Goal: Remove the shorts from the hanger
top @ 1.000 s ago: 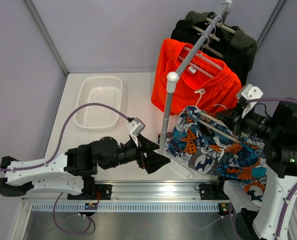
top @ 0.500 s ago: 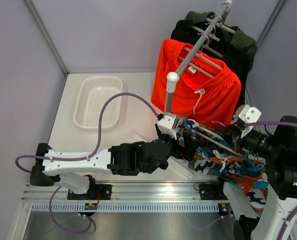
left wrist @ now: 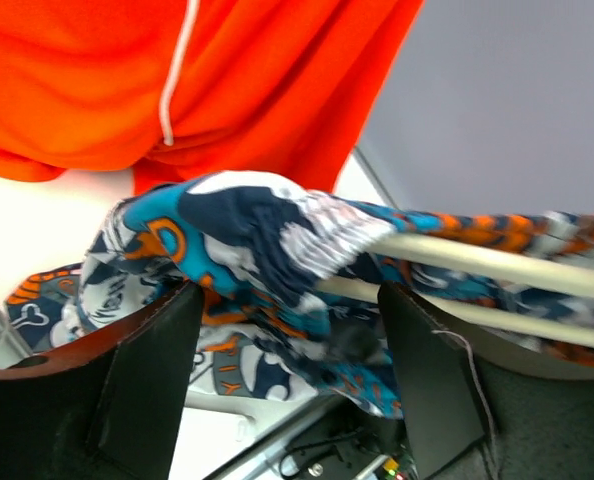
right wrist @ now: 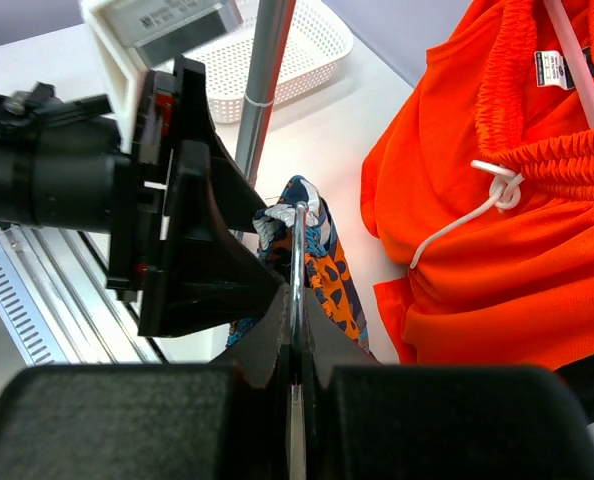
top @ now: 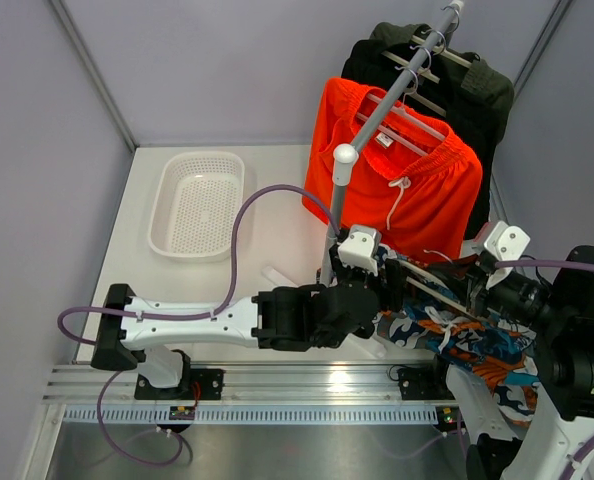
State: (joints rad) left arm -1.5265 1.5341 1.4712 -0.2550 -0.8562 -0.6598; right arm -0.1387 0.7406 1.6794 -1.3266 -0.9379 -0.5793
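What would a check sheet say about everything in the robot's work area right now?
Surface: white table.
Job's things: patterned shorts draped over the hanger; orange shorts hang on the rail.
Clutter: empty white basket; dark garments at the rail's far end.
Grippers: left tool open around the patterned shorts; right tool shut on the hanger's wire.
Cables: purple cable arcs above the table.
Surroundings: grey walls.

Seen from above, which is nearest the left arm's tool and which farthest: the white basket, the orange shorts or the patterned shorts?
1. Patterned shorts, right at the left tool.
2. Orange shorts, hanging just behind.
3. White basket, far left.
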